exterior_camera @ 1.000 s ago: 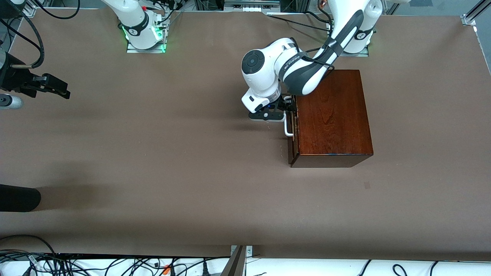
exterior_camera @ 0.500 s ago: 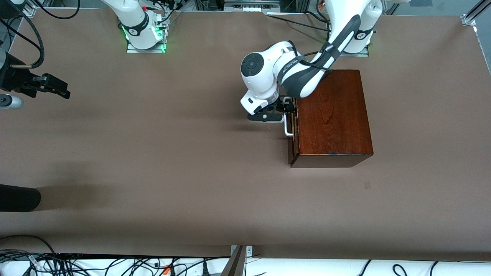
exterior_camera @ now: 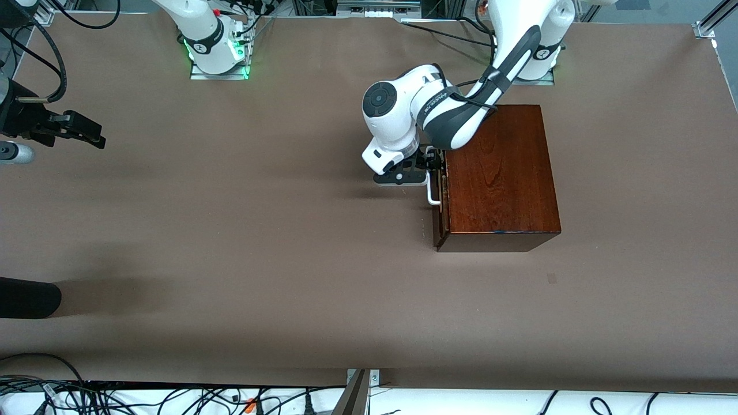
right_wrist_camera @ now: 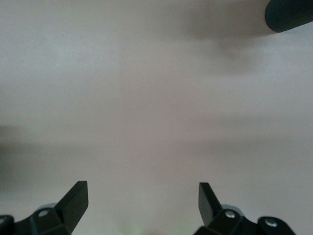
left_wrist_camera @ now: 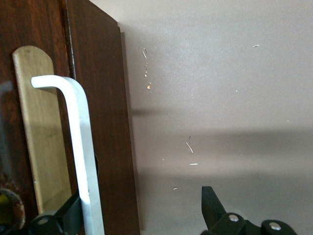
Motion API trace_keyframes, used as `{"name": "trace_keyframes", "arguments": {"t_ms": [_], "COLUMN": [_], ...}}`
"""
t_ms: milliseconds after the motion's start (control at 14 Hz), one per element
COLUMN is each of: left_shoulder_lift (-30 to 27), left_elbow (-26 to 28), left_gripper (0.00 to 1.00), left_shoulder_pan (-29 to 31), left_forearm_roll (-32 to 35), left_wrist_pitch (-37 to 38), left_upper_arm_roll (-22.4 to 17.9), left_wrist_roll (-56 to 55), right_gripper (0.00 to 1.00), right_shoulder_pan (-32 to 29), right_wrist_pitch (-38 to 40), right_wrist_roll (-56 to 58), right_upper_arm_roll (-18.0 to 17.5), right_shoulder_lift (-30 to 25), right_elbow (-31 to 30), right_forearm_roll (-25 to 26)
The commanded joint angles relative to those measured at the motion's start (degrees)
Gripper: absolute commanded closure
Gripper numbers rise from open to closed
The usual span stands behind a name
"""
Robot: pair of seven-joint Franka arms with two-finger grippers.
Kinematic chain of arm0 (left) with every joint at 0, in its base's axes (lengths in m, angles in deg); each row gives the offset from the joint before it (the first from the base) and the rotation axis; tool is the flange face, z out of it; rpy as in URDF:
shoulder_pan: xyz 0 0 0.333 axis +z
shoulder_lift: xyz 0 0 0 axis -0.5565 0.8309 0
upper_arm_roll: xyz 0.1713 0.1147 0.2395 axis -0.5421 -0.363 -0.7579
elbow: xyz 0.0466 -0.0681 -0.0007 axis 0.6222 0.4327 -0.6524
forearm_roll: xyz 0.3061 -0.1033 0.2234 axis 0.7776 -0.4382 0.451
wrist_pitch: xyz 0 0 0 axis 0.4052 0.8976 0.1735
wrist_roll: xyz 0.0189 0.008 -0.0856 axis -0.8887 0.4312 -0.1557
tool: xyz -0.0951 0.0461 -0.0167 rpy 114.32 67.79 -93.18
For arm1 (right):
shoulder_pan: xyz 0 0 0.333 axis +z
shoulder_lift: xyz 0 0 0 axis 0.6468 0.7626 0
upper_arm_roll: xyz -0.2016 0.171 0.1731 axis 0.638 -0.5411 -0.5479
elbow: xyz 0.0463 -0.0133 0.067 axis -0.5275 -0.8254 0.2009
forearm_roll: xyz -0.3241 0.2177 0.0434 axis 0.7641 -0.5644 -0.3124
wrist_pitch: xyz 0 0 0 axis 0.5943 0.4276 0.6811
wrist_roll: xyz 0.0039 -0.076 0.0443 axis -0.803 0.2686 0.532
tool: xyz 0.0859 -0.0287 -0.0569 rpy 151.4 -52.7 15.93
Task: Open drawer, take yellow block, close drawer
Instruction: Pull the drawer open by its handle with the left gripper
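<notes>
I've got left gripper [left_wrist_camera: 142,215] jaws wide, straddling drawer [exterior_camera: 441,196] handle [left_wrist_camera: 80,147], bar running lengthwise between them, frame left; right gripper [right_wrist_camera: 142,205] waits, jaws wide.

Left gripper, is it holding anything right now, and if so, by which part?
Nothing is held: the left gripper is open, its fingers either side of the drawer's white handle, not clamped. The right gripper waits open, empty.

Dark wooden drawer [exterior_camera: 440,199] apparently shut, white bar handle [left_wrist_camera: 80,147]; yellow block unseen
</notes>
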Motion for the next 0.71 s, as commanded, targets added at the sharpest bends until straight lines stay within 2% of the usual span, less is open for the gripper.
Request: {"name": "trace_keyframes", "arguments": {"t_ms": [0,286,643], "left_shoulder_lift": [1.0,1.5,4.4], "left_elbow": [-0.5,-1.0,-5.9], "left_gripper": [0.0,0.0,0.0], "left_shoulder_pan": [-0.8,-1.7,-3.3], "left_forearm_roll": [1.0,0.9,0.7], "left_wrist_pitch": [-3.8,-4.7,-4.8], "left_upper_arm_roll": [0.3,0.2,0.2], "left_wrist_roll": [-1.7,-1.7,-1.9], "right_gripper": [0.0,0.0,0.0], "right_shoulder_pan": [-0.3,-0.3,-0.3], "right_wrist_pitch": [0.2,0.2,0.1], "right_wrist_roll": [0.6,0.6,0.6], "right_upper_arm_roll": [-0.1,-0.2,-0.2], "right_shoulder_lift": [-0.8,-0.8,-0.8], "right_elbow": [-0.7,-0.7,-0.7], "right_forearm_roll": [-0.8,-0.8,-0.8]}}
